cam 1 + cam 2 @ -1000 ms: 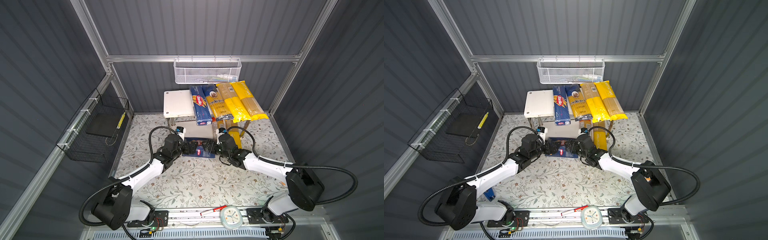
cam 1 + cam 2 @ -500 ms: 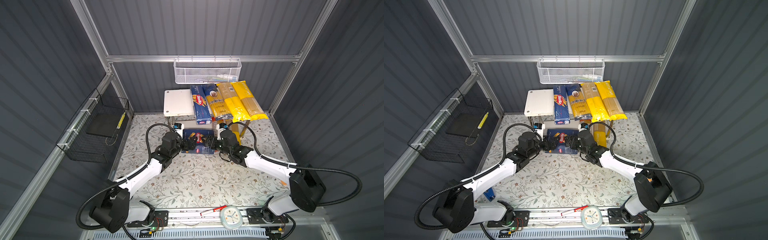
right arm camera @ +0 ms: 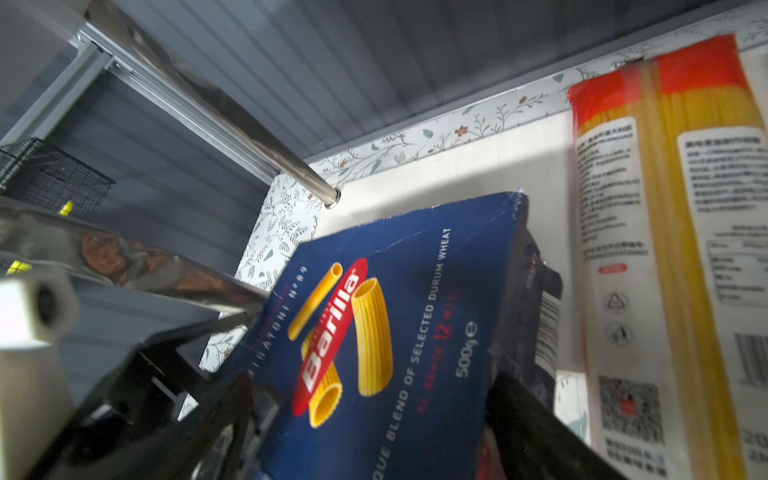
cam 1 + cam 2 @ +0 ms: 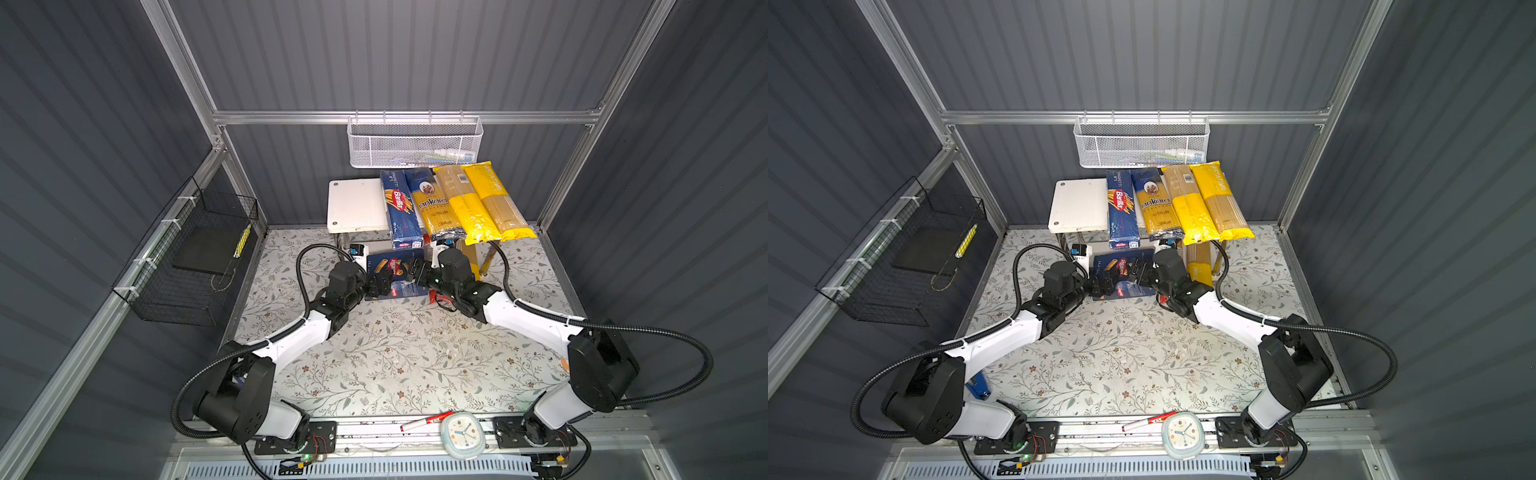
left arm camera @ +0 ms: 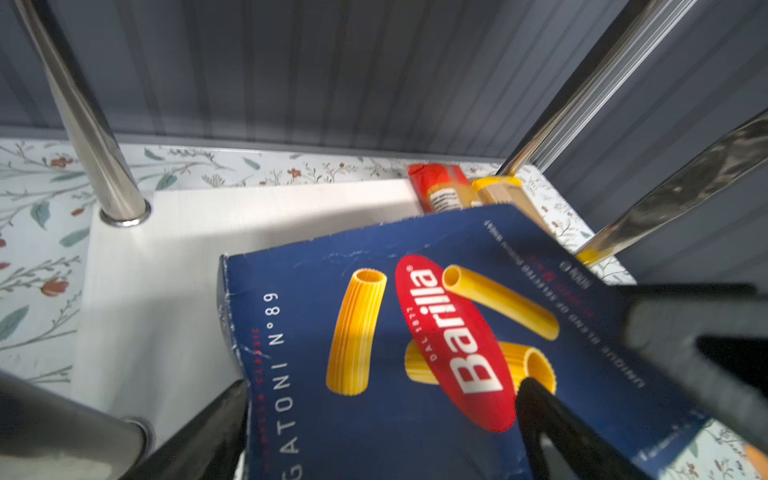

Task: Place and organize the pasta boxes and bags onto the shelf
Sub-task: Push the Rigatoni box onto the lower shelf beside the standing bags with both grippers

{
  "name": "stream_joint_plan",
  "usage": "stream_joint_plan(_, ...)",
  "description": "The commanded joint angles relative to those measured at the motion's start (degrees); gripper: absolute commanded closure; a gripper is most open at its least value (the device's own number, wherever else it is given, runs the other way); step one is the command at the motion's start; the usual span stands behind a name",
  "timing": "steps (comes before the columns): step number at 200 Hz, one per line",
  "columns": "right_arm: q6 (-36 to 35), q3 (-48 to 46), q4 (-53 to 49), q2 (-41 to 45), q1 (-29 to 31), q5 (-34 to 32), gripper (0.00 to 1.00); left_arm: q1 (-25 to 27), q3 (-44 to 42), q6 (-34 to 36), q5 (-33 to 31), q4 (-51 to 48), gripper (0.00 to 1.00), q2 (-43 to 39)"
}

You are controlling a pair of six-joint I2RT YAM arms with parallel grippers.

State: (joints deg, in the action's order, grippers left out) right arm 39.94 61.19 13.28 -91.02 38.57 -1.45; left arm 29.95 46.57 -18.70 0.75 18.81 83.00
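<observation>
Up the frame goes the rigatoni box (image 4: 397, 272): a second ago you held it above the floral floor in front of the shelf (image 4: 353, 203), and now you've carried it to the lower board (image 5: 166, 270), centre of both top views, just under the top board's front edge. Your left gripper (image 4: 377, 286) is open around the box's lower-left end, one finger (image 5: 540, 411) across the printed face and the other along the edge. Your right gripper (image 4: 414, 272) is spread wide and grasps the box across its width from the right. The box is tilted, its far end over the board's front part. Look right of it on that board: the red-ended bag (image 3: 665, 208) lies lengthwise, close but apart from the box. Up top, from the middle rightwards, sit the spaghetti box (image 4: 401, 208), the ankara bag (image 4: 434, 203) and two yellow bags (image 4: 469, 203), side by side, front ends overhanging.
</observation>
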Motion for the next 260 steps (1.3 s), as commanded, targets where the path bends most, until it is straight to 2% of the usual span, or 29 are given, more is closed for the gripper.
stream_joint_plan(1, 0.1, 3.9, 11.9, -0.2, 1.8, 10.2, 0.13, 3.4, 4.0, 2.8, 8.5, 6.8, 0.0, 0.5)
stream_joint_plan(88, 2.0, 2.9, 14.0, -4.1, 0.0, 10.7, 0.13, 3.4, 8.2, 5.2, 3.1, 8.1, 0.0, 6.8)
stream_joint_plan(167, 6.6, -2.6, 13.3, -4.6, -2.2, 4.1, 0.09, 3.2, 13.1, 5.0, -10.8, -3.1, 0.0, 10.0)
stream_joint_plan(260, 6.8, -3.9, 11.7, -4.6, -5.5, 3.2, 0.08, 0.7, 14.2, 6.4, -13.0, -6.5, 0.0, 10.5)
